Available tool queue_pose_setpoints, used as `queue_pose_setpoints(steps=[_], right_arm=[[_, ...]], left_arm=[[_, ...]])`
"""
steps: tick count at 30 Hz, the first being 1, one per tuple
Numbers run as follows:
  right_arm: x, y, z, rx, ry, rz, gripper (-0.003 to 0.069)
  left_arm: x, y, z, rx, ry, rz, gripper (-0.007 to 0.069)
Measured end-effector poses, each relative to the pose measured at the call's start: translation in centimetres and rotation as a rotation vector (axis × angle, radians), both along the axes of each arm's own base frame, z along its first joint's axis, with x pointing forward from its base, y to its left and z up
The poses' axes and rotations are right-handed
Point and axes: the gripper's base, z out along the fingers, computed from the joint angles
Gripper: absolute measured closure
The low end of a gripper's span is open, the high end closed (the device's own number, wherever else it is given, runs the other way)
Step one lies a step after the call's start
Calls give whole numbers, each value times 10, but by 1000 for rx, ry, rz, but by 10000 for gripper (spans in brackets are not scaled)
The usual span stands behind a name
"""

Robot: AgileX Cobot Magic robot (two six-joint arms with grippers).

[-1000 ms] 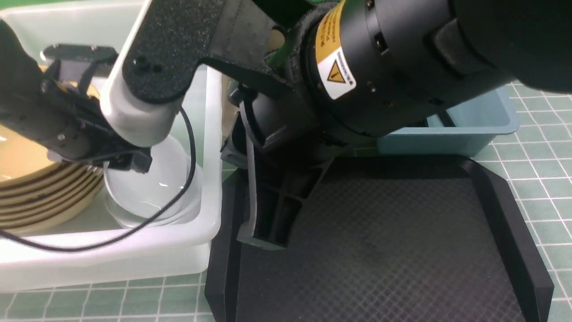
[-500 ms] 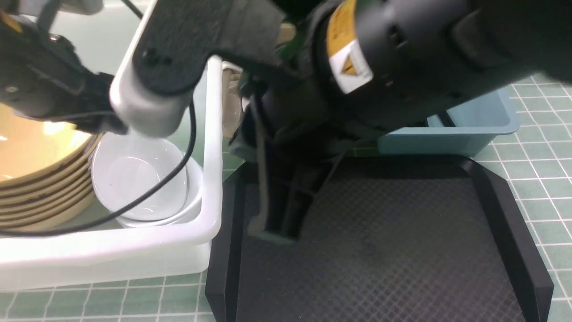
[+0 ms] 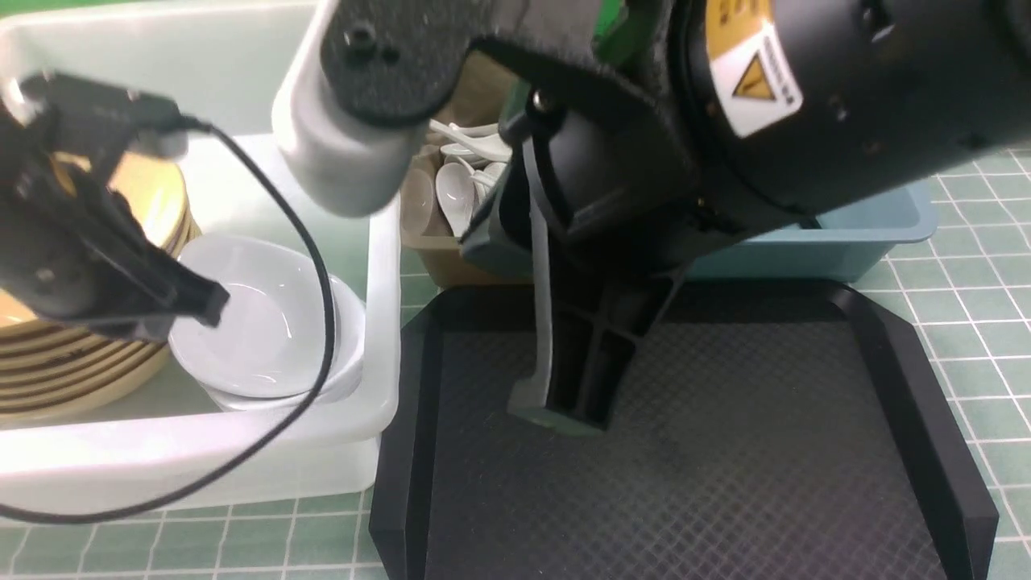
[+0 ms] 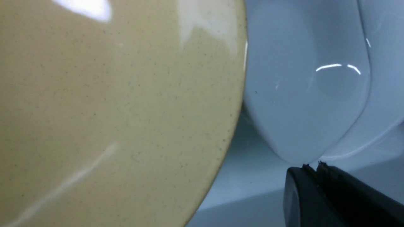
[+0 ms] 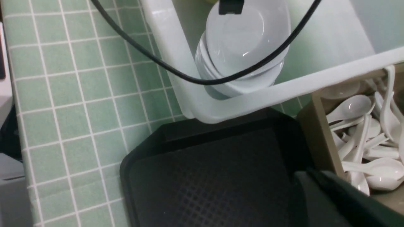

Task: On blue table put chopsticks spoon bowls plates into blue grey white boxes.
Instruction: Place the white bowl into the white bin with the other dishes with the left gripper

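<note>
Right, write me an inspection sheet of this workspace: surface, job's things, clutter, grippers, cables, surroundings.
Surface: blue table, pale tiles with a white grid.
Job's things: white box holds a stack of tan plates beside a stack of white bowls. The grey box holds a heap of spoons. The inside of the blue box is mostly hidden by the right arm.
Clutter: black tray in front of the boxes.
Grippers: left gripper is shut, holding nothing, over the bowls. The right gripper is shut over the tray.
Cables: black cable loops across the bowls and the white box's front rim.
Surroundings: grey shape past the table edge, unidentifiable.
</note>
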Motion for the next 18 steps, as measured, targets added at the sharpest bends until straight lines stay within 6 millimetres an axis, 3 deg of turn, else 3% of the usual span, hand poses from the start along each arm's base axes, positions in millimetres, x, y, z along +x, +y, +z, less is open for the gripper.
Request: queue_pose_setpoints(steps=[6, 9, 15, 18], right_arm=[[0, 0, -2, -5, 0, 0, 610], [0, 0, -2, -5, 1, -1, 610], [0, 1, -2, -1, -2, 0, 610], [0, 1, -2, -1, -2, 1, 610]], left_arm=[[8, 3, -5, 6, -48, 78, 610], [8, 4, -5, 0, -55, 129, 566], [5, 1, -7, -84, -25, 232, 317], [6, -1, -7, -120, -31, 254, 246]])
